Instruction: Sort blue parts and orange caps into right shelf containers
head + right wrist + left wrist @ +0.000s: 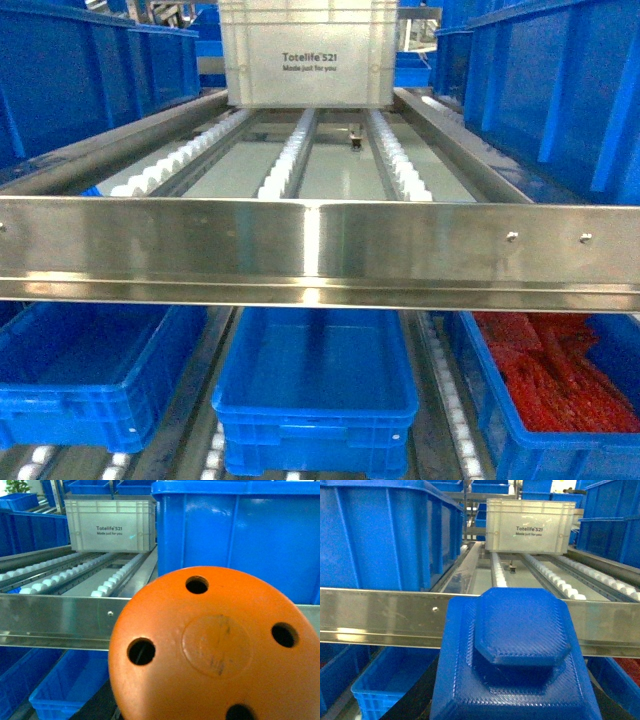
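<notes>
Blue part (pixel 517 665) fills left wrist view, before steel rail (pixel 320 250) | orange cap (pixel 220 650) fills right wrist view, before same rail | white crate (pixel 308 52) behind rail on rollers | both grippers hidden; both parts most likely held

The head camera is looking forward and down over the steel rail (pixel 320 250); both wrist cameras are facing the same white crate (pixel 530 525) from left and right.
</notes>
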Tool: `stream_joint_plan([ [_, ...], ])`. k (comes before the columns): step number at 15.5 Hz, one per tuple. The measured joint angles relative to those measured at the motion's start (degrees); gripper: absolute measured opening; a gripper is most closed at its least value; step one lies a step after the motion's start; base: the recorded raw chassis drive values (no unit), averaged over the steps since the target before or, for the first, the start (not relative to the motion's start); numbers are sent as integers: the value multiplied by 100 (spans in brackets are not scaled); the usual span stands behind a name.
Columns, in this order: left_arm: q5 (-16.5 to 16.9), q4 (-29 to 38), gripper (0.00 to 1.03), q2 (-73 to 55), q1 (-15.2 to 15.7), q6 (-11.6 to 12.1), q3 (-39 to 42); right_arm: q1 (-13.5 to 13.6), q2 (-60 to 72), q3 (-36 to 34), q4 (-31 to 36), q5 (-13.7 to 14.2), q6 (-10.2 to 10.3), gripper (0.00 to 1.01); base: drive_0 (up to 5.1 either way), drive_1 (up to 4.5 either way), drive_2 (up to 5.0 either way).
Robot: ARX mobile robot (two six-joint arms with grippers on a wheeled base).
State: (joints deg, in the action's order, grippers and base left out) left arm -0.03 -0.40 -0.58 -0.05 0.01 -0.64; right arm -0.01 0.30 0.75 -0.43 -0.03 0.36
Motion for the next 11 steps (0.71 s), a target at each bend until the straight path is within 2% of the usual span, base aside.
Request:
stream_joint_plan([
  [11, 0, 7, 42, 0, 0, 0, 0, 0, 0, 0, 4, 0, 2, 45, -491, 245, 245],
])
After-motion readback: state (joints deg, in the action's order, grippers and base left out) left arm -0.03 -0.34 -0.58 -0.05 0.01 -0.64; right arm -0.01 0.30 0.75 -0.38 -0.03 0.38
